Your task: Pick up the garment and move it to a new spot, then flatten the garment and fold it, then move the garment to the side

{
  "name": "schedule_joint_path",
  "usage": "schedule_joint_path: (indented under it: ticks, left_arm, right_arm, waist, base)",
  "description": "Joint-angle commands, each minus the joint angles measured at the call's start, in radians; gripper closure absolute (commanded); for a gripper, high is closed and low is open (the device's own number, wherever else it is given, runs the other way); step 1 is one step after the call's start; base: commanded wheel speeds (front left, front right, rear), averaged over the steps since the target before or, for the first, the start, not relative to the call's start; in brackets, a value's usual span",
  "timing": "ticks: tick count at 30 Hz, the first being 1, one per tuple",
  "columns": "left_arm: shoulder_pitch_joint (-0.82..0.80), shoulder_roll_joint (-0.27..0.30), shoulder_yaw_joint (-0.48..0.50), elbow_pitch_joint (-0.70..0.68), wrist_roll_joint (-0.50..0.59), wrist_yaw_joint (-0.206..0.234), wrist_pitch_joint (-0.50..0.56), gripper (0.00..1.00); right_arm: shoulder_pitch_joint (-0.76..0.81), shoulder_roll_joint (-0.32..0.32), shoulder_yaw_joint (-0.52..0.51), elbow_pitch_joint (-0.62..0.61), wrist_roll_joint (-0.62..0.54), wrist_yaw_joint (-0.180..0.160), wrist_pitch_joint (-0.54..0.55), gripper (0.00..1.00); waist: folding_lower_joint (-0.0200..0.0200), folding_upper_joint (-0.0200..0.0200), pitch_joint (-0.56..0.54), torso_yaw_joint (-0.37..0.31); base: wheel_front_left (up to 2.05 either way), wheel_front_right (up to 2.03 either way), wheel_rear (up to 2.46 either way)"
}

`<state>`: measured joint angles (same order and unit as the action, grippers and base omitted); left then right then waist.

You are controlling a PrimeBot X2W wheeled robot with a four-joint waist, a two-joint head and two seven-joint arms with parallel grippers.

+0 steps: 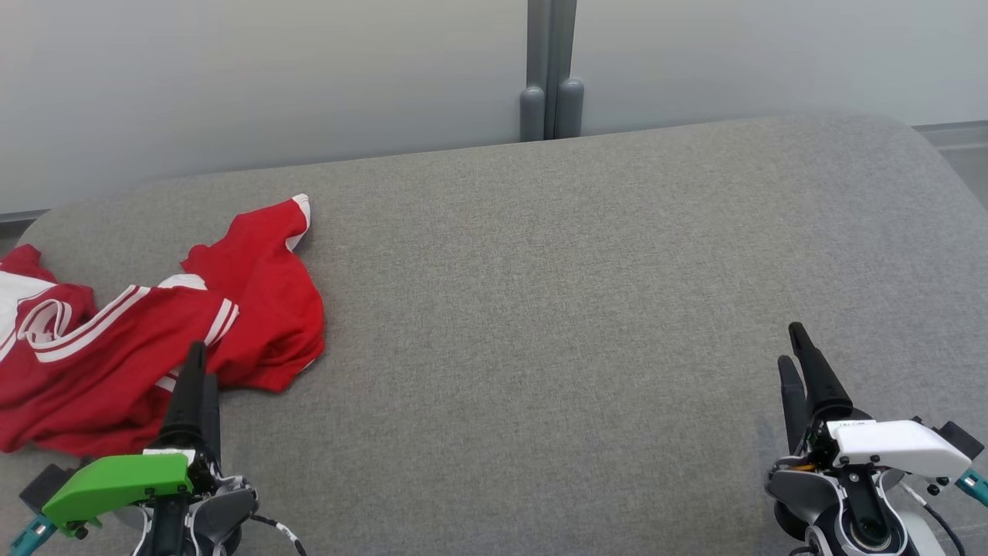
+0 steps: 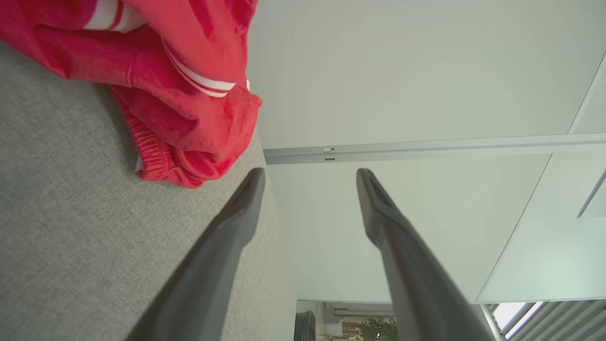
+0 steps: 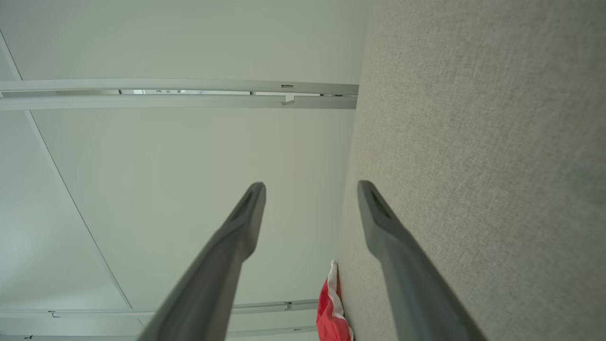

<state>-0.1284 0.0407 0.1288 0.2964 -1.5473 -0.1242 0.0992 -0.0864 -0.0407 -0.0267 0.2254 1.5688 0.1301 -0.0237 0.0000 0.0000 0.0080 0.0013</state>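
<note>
A red garment (image 1: 154, 332) with white stripes lies crumpled at the left of the grey padded surface (image 1: 540, 309). My left gripper (image 1: 197, 355) rests at the lower left, open and empty, its fingertips over the garment's near edge. In the left wrist view the garment (image 2: 180, 94) bunches up just beyond the open left gripper (image 2: 310, 177). My right gripper (image 1: 793, 347) stands open and empty at the lower right, far from the cloth. The right wrist view shows the open right gripper (image 3: 311, 189) beside the surface and a sliver of the garment (image 3: 331, 308) in the distance.
A pale wall (image 1: 270, 77) with a grey vertical post (image 1: 550, 69) runs behind the surface. The surface's rounded far corners sit at the upper left and the upper right (image 1: 911, 139).
</note>
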Motion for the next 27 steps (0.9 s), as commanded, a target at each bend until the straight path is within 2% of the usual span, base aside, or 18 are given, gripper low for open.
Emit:
schedule_joint_path:
  ticks: [1, 7, 14, 27]
  left_arm:
    - [-0.011, 0.006, -0.004, -0.025, 0.022, -0.003, -0.013, 0.00]
    - [-0.008, 0.006, -0.011, -0.046, 0.072, -0.004, -0.039, 0.00]
    - [0.001, 0.008, -0.020, -0.070, 0.225, -0.004, -0.073, 0.00]
    - [0.018, 0.008, -0.046, -0.105, 0.568, 0.015, -0.130, 0.00]
  right_arm:
    - [-0.009, -0.004, 0.004, -0.032, -0.020, 0.000, -0.012, 0.00]
    - [-0.007, -0.004, 0.010, -0.061, -0.073, 0.000, -0.029, 0.00]
    - [-0.004, -0.012, 0.040, -0.100, -0.181, 0.000, -0.051, 0.00]
    - [0.005, -0.050, 0.101, -0.142, -0.510, 0.000, -0.089, 0.00]
  waist:
    - [0.0000, 0.0000, 0.000, 0.000]
    - [0.0000, 0.0000, 0.000, 0.000]
    - [0.0000, 0.0000, 0.000, 0.000]
    - [0.0000, 0.0000, 0.000, 0.003]
  base:
    - [0.00, 0.00, 0.00]
    - [0.00, 0.00, 0.00]
    - [0.00, 0.00, 0.00]
    - [0.00, 0.00, 0.00]
